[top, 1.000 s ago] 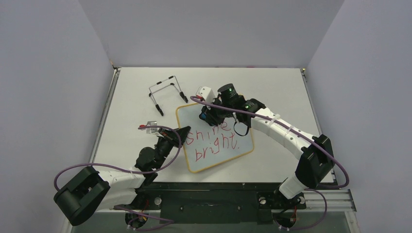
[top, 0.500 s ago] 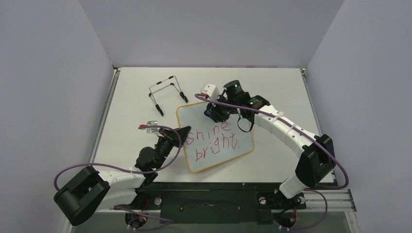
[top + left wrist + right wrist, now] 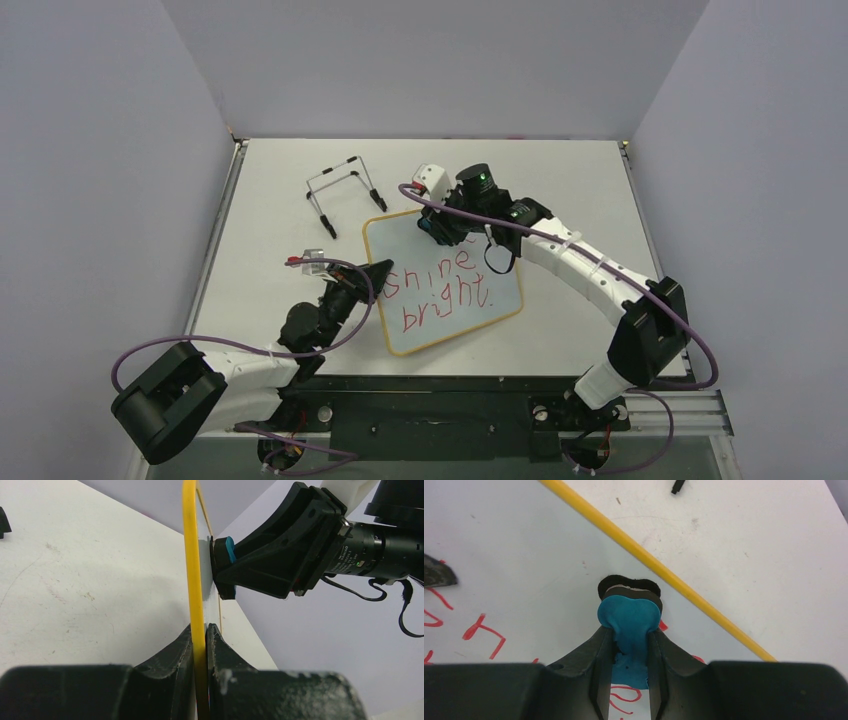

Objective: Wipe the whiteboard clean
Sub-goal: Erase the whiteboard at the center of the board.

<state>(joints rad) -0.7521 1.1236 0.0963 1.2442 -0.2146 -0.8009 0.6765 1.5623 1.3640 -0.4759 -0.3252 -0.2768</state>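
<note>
**A:** What is being hidden in the overhead view?

**B:** The blue eraser (image 3: 629, 615) is being covered almost wholly by the right gripper (image 3: 437, 228). Part of the red writing (image 3: 440, 285) is being overlapped by that gripper.

**A:** Where is the whiteboard (image 3: 450, 325) being seen?

**B:** It is being seen mid-table (image 3: 280, 230), with the left gripper (image 3: 378, 272) at its left edge. It is not lying flat.

**A:** What is being added by the wrist cameras?

**B:** From the left wrist the board is being viewed edge-on, and its yellow frame is being pinched between the closed left jaws. From the right wrist the eraser is being shown squeezed between the right jaws. Its black felt is being pressed to the white face, just inside the frame. The wire stand (image 3: 343, 190) is being shown whole only from above.
</note>
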